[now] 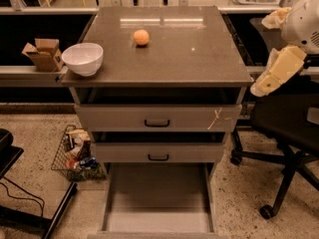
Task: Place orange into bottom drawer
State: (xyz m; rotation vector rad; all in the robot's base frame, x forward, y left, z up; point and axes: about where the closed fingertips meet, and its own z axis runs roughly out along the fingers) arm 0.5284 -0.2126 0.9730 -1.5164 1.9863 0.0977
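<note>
A grey cabinet has its bottom drawer pulled open. The gripper hangs beside the cabinet's right edge, open and empty. The orange sits on top near the back; approach from above, centred.

- Table: 1, grey.
- Drawers under it: 3 in all: 2 upper drawers with black handles, 1 bottom drawer.
- Orange: 1.
- White bowl: 1.
- Cardboard box: 1, open.
- Wire basket: 1, on the floor; contents not countable.
- Office chair: 1, black.
- Pincer: 1, cream-coloured, off the table's right edge, above the chair.
</note>
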